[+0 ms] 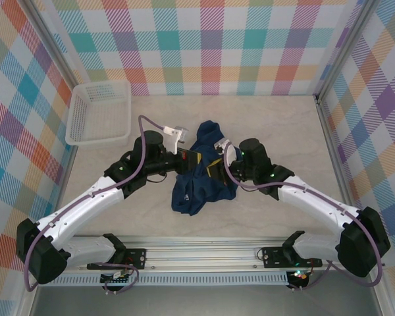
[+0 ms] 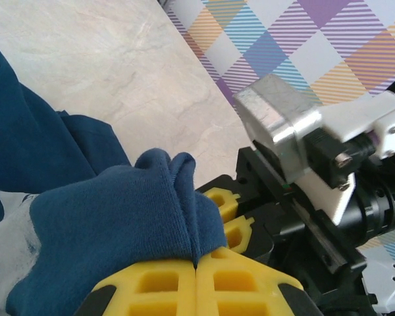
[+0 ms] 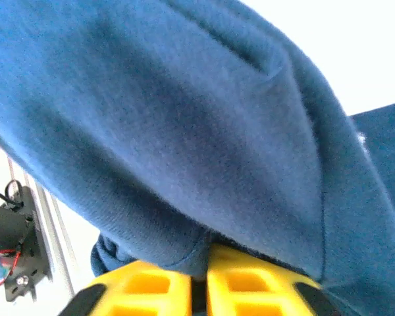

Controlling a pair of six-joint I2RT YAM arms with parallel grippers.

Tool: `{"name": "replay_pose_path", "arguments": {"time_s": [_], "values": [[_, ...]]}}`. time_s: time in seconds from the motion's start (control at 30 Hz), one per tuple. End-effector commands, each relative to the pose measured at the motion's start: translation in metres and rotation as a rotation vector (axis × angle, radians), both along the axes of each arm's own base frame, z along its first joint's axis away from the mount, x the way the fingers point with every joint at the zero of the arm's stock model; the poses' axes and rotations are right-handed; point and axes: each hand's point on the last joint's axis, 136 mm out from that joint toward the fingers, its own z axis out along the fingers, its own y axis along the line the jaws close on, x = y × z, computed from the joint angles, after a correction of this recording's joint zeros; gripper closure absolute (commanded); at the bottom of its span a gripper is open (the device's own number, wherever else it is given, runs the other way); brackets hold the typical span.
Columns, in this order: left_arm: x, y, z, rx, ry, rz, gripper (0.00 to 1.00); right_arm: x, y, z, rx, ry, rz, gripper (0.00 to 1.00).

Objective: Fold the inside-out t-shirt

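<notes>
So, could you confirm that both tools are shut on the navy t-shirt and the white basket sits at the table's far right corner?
Not quite: the top external view shows the basket at the far left corner. The left tool and right tool are indeed shut on the t-shirt.

No text, brand, number or sign could be read in any view. The inside-out t-shirt (image 2: 99,217) carried a pale grey-white print (image 2: 12,245) on its navy cloth, seen from the left wrist. It showed as a blotchy, creased patch at the picture's edge, with no letter or figure to make out.
</notes>
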Motion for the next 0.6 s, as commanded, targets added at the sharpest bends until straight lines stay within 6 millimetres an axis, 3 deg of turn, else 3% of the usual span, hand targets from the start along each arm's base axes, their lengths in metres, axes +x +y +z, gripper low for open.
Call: {"name": "replay_pose_path", "arguments": {"time_s": [0.0, 0.13, 0.27, 0.3, 0.43, 0.57], "values": [[0.008, 0.007, -0.003, 0.042, -0.018, 0.044, 1.00, -0.003, 0.005, 0.040, 0.081, -0.080, 0.031, 0.97], [0.019, 0.012, -0.016, 0.109, -0.031, 0.082, 1.00, -0.017, 0.000, 0.048, 0.096, -0.039, 0.057, 1.00], [0.026, 0.015, -0.024, 0.153, -0.042, 0.109, 1.00, -0.017, -0.009, 0.063, 0.189, 0.035, 0.038, 1.00], [0.025, 0.016, -0.024, 0.157, -0.047, 0.108, 0.96, -0.015, -0.010, 0.068, 0.221, 0.050, 0.031, 1.00], [0.011, 0.016, -0.025, 0.129, -0.075, 0.073, 0.64, -0.006, -0.008, 0.070, 0.285, 0.127, 0.002, 1.00], [-0.018, 0.005, -0.023, 0.067, -0.134, -0.027, 0.55, 0.001, -0.005, 0.066, 0.302, 0.180, -0.013, 1.00]]}}
